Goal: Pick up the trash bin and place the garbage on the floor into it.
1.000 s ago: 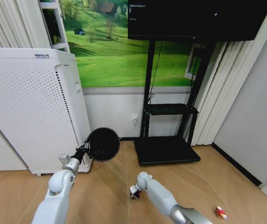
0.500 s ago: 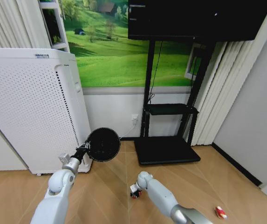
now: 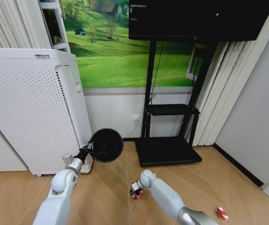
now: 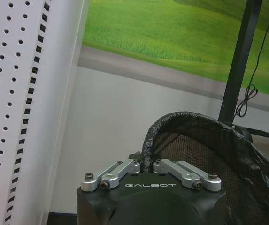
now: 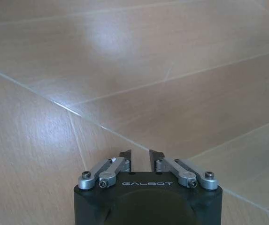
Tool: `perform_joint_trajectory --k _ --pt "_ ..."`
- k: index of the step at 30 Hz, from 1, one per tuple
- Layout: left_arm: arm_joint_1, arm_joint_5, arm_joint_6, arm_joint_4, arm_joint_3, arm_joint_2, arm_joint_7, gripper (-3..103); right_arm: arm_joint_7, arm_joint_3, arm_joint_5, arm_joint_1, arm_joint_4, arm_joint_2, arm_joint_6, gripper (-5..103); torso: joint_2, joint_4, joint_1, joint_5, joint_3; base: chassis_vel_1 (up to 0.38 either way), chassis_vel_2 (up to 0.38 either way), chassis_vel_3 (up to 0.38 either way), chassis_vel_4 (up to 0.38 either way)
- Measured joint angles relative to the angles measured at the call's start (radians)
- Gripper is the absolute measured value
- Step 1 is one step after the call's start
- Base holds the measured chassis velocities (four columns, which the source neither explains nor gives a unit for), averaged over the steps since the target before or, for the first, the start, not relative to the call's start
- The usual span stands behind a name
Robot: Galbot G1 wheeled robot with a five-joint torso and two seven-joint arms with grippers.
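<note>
In front of the white perforated cabinet (image 3: 31,110), the left end effector (image 3: 88,150) holds the trash bin (image 3: 106,145) off the floor (image 3: 106,192), tipped so its round opening faces the head camera. The left wrist view shows the fingers (image 4: 125,168) pinched together on the rim of the trash bin (image 4: 204,140), which is lined with a black bag; the bin's mesh wall sits just beyond the fingers. Behind it are the white wall and the green meadow mural (image 3: 120,51).

The right end effector (image 3: 135,190) is low over the floor near the middle of the room, pointing down. In the right wrist view the right end effector (image 5: 139,158) has its fingers (image 5: 125,157) drawn close with a narrow gap, and nothing visible between them; only wooden boards lie beyond. In the head view a small red-and-white item (image 3: 135,194) lies on the floor right at that end effector; whether they touch cannot be told.

A second red-and-white piece of garbage (image 3: 223,213) lies on the floor well to the robot's right, apart from both arms. A black stand (image 3: 169,150) rests against the far wall, beside the curtains (image 3: 223,89).
</note>
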Motion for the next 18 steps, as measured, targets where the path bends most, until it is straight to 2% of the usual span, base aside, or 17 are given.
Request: perform_joint_trajectory --k 2,3,5,6,9,10,12,13,14,15,18 --pt "0.004 0.000 0.000 -0.004 0.005 -0.005 0.000 7 0.020 0.014 -0.042 0.022 -0.072 0.027 0.006 31 0.000 0.0000 0.000 0.0000 0.000 0.000 0.000 0.000 0.000" --pt "0.004 0.000 0.000 -0.004 0.005 -0.005 0.000 7 0.020 0.014 -0.042 0.022 -0.072 0.027 0.006 31 0.000 0.0000 0.000 0.0000 0.000 0.000 0.000 0.000 0.000" --pt "0.005 0.001 0.000 -0.008 0.005 -0.005 -0.001 7 0.027 0.026 -0.073 0.038 -0.113 0.038 0.012 41 0.000 0.0001 0.000 0.0000 0.000 0.000 0.000 0.000 0.000" --pt "0.005 0.001 0.000 -0.008 0.005 -0.005 -0.001 7 0.027 0.026 -0.073 0.038 -0.113 0.038 0.012 41 0.000 0.0001 0.000 0.0000 0.000 0.000 0.000 0.000 0.000" --pt "0.007 0.000 0.000 -0.009 -0.003 -0.001 -0.001 7 0.022 0.028 -0.090 0.049 -0.114 0.024 0.021 58 0.000 0.0000 0.000 0.0000 0.000 0.000 0.000 0.000 0.000" --pt "0.007 0.000 0.000 -0.009 -0.003 -0.001 -0.001 7 0.022 0.028 -0.090 0.049 -0.114 0.024 0.021 58 0.000 0.0000 0.000 0.0000 0.000 0.000 0.000 0.000 0.000" --pt "0.007 0.000 0.000 -0.007 -0.004 -0.002 -0.001 7 0.008 0.026 -0.091 0.052 -0.097 0.011 0.027 69 0.000 0.0000 0.000 0.0000 0.000 0.000 0.000 0.000 0.000" --pt "0.007 0.000 0.000 -0.007 -0.004 -0.002 -0.001 7 0.008 0.026 -0.091 0.052 -0.097 0.011 0.027 69 0.000 0.0000 0.000 0.0000 0.000 0.000 0.000 0.000 0.000" --pt "0.007 0.001 0.000 -0.005 -0.005 -0.003 -0.001 7 -0.003 0.023 -0.090 0.053 -0.085 0.002 0.031 74 0.000 -0.0001 0.000 0.0000 0.000 0.000 0.000 0.000 0.000" --pt "0.007 0.001 0.000 -0.005 -0.005 -0.003 -0.001 7 -0.003 0.023 -0.090 0.053 -0.085 0.002 0.031 74 0.000 -0.0001 0.000 0.0000 0.000 0.000 0.000 0.000 0.000" --pt "0.008 0.001 0.000 -0.004 -0.004 -0.004 -0.001 7 -0.018 0.013 -0.087 0.053 -0.070 -0.010 0.037 85 0.000 0.0000 0.000 0.0000 0.000 0.000 0.000 0.000 0.000"
